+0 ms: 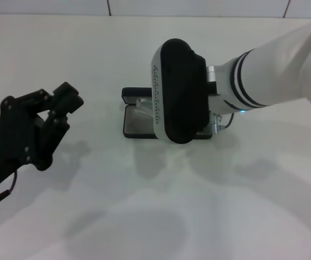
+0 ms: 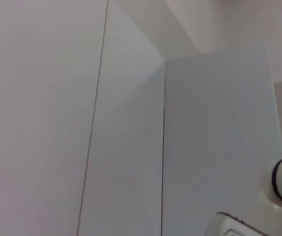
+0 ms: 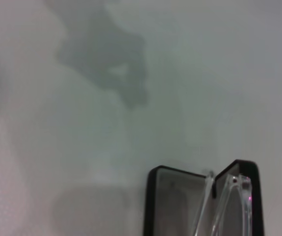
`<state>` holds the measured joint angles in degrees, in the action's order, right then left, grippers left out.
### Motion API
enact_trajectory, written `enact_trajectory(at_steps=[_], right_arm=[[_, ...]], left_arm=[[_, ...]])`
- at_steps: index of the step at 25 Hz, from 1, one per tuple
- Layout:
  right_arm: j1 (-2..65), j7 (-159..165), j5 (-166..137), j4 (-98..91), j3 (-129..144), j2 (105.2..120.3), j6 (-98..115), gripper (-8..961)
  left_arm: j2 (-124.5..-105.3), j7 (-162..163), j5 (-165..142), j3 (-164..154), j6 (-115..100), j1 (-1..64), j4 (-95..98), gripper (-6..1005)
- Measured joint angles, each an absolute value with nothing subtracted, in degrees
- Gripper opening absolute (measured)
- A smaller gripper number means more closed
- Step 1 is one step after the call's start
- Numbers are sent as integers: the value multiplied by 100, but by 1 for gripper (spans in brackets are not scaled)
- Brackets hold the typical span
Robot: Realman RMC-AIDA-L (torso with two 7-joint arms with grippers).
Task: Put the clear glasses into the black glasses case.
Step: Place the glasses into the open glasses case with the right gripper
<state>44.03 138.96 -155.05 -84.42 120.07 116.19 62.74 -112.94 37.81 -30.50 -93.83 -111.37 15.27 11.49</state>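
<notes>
Your right gripper point(image 1: 212, 125) hangs over the open matte black rectangular glasses case point(image 3: 166, 201) on the white table point(image 1: 144, 216) – its grip I cannot tell (left gripper point(image 1: 52, 116) idle, nearly closed) – and the transparent plastic wraparound glasses point(image 3: 228, 204), lying partly inside, could snag the rim if released askew.

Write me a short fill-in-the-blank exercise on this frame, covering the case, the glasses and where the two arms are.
1. The lid of the black glasses case stands ____.
2. In the right wrist view, the clear glasses lie over the case's grey ____.
3. In the head view, the ____ arm's wrist housing hangs directly over the case.
4. The left gripper is away from the case, on the robot's ____ side.

Missing words: open; lining; right; left
</notes>
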Motion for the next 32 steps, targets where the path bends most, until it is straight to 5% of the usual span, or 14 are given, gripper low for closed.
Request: enact_trajectory(at_steps=[11, 32], right_arm=[[4566, 13907, -15790, -7803, 12625, 11619, 5508, 130], [4615, 13914, -15934, -7595, 12806, 11619, 5184, 137]], left_arm=[[-11077, 3709, -3271, -9300, -11547, 1430, 1145, 124], [-11109, 3647, -3268, -9290, -11567, 1415, 1100, 126]])
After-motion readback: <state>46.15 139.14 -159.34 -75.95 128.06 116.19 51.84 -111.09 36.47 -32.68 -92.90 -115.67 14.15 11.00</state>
